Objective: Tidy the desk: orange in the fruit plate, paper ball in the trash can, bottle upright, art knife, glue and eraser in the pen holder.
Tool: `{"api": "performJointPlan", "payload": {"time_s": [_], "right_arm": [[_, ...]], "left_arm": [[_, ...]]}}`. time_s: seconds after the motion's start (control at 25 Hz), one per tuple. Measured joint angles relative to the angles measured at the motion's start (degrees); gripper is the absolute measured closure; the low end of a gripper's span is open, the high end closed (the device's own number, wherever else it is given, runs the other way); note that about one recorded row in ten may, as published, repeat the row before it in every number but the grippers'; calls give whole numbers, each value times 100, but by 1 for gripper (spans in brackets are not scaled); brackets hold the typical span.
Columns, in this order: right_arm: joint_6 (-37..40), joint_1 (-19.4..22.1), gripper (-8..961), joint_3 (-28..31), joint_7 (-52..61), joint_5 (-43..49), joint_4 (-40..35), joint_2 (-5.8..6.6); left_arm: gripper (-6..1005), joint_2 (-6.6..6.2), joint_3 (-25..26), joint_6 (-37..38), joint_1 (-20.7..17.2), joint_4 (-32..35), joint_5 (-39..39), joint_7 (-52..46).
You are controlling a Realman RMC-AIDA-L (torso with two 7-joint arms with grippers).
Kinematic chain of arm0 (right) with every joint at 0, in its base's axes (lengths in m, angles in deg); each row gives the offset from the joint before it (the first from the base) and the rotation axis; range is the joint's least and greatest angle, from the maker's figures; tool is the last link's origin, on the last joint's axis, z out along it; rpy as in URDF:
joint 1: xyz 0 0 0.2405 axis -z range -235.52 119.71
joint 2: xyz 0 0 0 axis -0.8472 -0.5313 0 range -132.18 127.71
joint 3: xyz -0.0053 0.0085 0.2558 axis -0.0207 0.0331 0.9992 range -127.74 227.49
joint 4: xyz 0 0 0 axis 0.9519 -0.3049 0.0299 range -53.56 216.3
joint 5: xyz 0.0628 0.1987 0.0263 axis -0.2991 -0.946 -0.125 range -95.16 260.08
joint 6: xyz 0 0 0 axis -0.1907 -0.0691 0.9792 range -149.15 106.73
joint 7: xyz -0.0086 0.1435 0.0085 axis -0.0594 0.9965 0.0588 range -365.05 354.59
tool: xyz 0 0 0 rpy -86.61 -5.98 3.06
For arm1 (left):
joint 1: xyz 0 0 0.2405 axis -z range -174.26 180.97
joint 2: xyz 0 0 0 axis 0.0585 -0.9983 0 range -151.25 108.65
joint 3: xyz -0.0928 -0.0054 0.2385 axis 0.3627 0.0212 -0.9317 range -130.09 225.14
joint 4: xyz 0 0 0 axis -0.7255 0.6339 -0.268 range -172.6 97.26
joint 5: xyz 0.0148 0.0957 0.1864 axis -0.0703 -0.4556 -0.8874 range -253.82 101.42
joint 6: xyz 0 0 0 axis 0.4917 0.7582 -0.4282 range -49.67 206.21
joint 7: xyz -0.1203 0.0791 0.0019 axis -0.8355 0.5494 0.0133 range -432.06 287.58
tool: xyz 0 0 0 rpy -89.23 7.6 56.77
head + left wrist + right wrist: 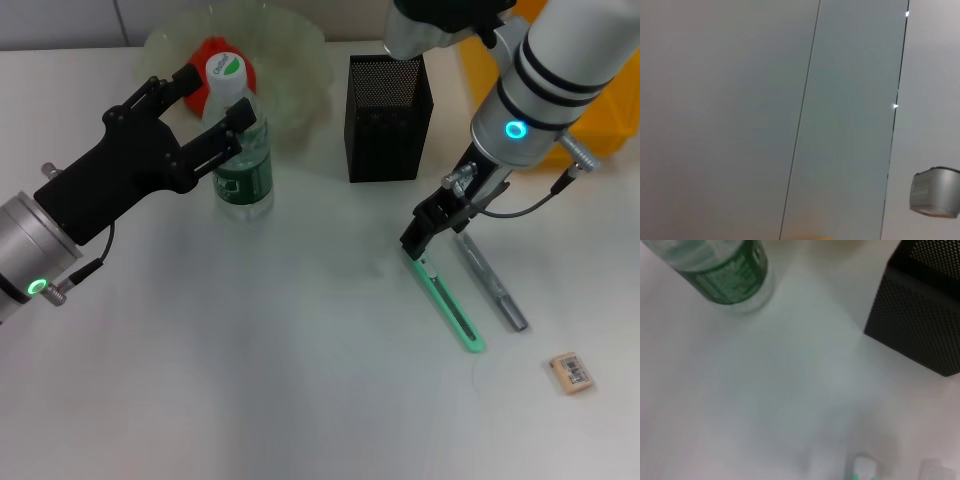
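- The right gripper (418,246) is down at the far end of the art knife (447,304), right of the worktop's middle; its fingers are partly open there, but whether they pinch the knife I cannot tell.
- The left gripper (212,112) hangs open in the air by the top of the bottle (240,150) near the far left of the worktop, one finger left of its cap and the other over the bottle in the head view, not clearly pressing it.
- Done, by my reading: the bottle stands upright, and the orange (215,58) lies in the fruit plate (295,75) at the far edge. No paper ball is in view; only a corner of the trash can (600,110) shows at the far right.
- Left to do: the knife, the glue (492,283) just beside it and the eraser (571,372) near the right edge all lie on the desk (250,380); the pen holder (388,118) shows nothing inside from here.
- Materials: the plate is pale green, translucent and wavy-rimmed; the holder is square black metal mesh; the bottle is clear plastic with a dark green label and white cap; the knife is slim mint-green plastic; the glue a grey pen-shaped stick; the eraser a small beige block with black print.
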Motion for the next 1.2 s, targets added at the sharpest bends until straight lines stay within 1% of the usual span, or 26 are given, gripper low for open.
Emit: {"api": "performJointPlan", "payload": {"time_s": [0.28, 0.48, 0.72, 0.92, 1.2], "right_arm": [[-249, -144, 319, -202, 80, 8, 295, -25], [-443, -167, 331, -448, 90, -218, 451, -29], [-612, -216, 346, -521, 107, -320, 677, -28], [-785, -213, 358, -860, 251, -390, 754, -26], [-875, -211, 375, -893, 262, -451, 803, -25]], "left_arm": [[184, 2, 2, -13, 29, 0, 5, 0], [184, 8, 2, -40, 41, -4, 5, 0], [184, 11, 1, -50, 62, -8, 5, 0], [185, 11, 1, -50, 82, -28, 4, 0], [185, 11, 1, -49, 104, -64, 4, -2]]}}
